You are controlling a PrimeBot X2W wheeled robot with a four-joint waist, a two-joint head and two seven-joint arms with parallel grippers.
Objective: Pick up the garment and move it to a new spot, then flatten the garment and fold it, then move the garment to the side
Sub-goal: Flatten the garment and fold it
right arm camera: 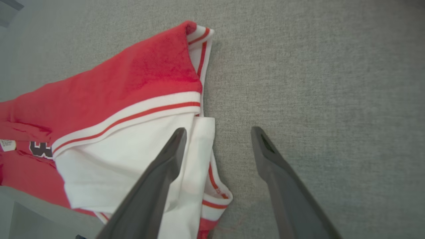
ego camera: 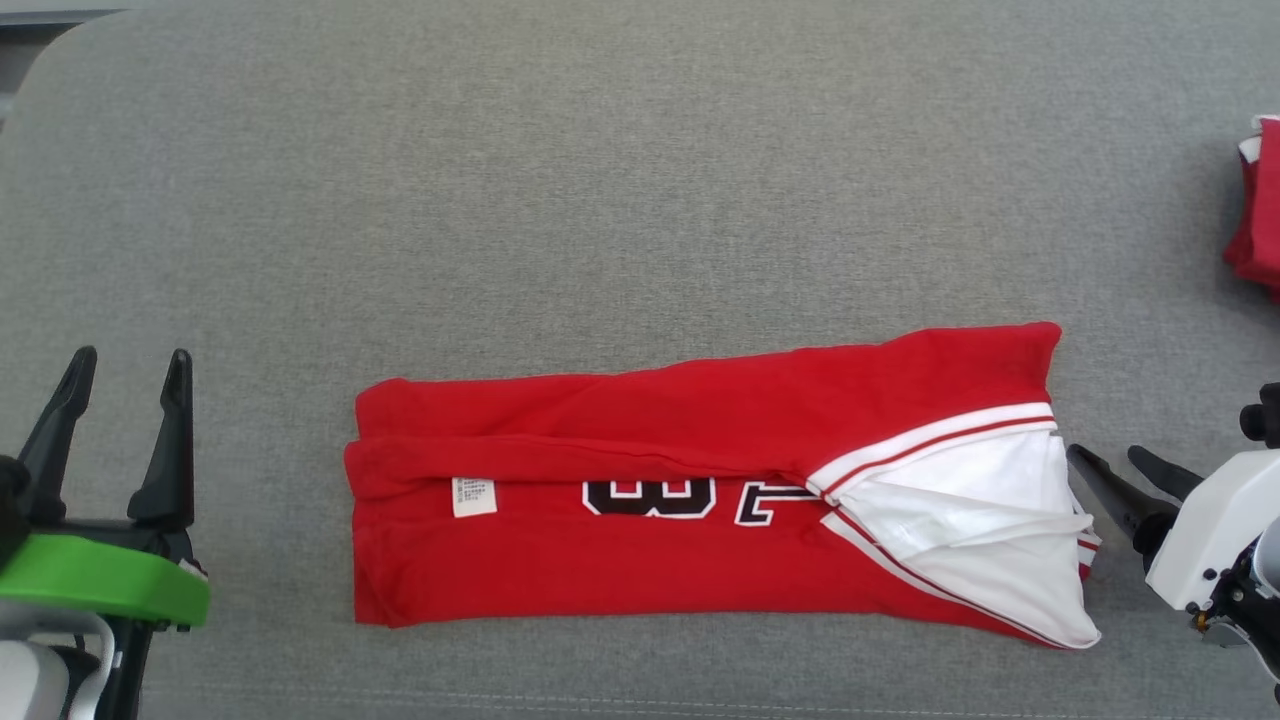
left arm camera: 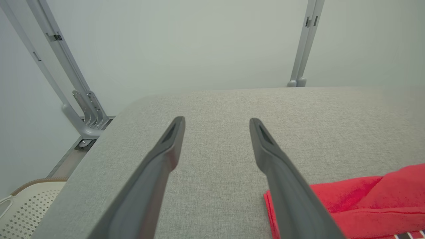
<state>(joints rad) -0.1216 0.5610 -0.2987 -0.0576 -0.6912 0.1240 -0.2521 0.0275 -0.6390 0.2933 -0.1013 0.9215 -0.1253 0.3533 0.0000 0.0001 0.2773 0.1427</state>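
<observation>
The garment [ego camera: 680,500] is a red jersey with white trim and black numbers, folded into a long band across the grey surface. Its white sleeve end [right arm camera: 132,166] points right. My left gripper [ego camera: 125,362] stands open at the lower left, well clear of the cloth's left edge. In the left wrist view the left gripper [left arm camera: 216,122] hovers over bare fabric with the red garment [left arm camera: 365,202] at the lower right. My right gripper [ego camera: 1105,455] is open just beside the white end. In the right wrist view the right gripper [right arm camera: 218,132] straddles the sleeve's edge, holding nothing.
The grey padded table [ego camera: 600,200] stretches wide behind the garment. Another red folded cloth [ego camera: 1262,200] lies at the far right edge. A metal frame [left arm camera: 76,99] and a perforated white basket [left arm camera: 30,205] sit beyond the table's left corner.
</observation>
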